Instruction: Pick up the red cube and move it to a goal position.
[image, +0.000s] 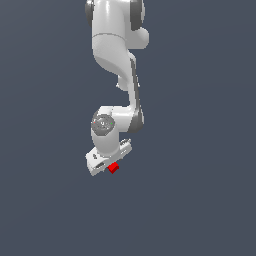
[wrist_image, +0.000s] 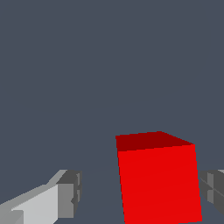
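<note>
End effector (wrist_image: 142, 194) astride red cube (wrist_image: 157, 181), unclamped

red cube (wrist_image: 158, 183): bright red, plain, one face darker red
end effector (wrist_image: 138, 194): white body, grey fingertips (wrist_image: 69, 194)
arm (image: 115, 75): white, dark grey joint bands
background: flat slate blue-grey, no pattern

Nothing but flat grey all around the gripper (image: 111, 166) and cube, but it's not free to move every direction. Only thing in the way is the red cube (wrist_image: 157, 179) sitting between its spread fingers (wrist_image: 65, 194), closer to one.
</note>
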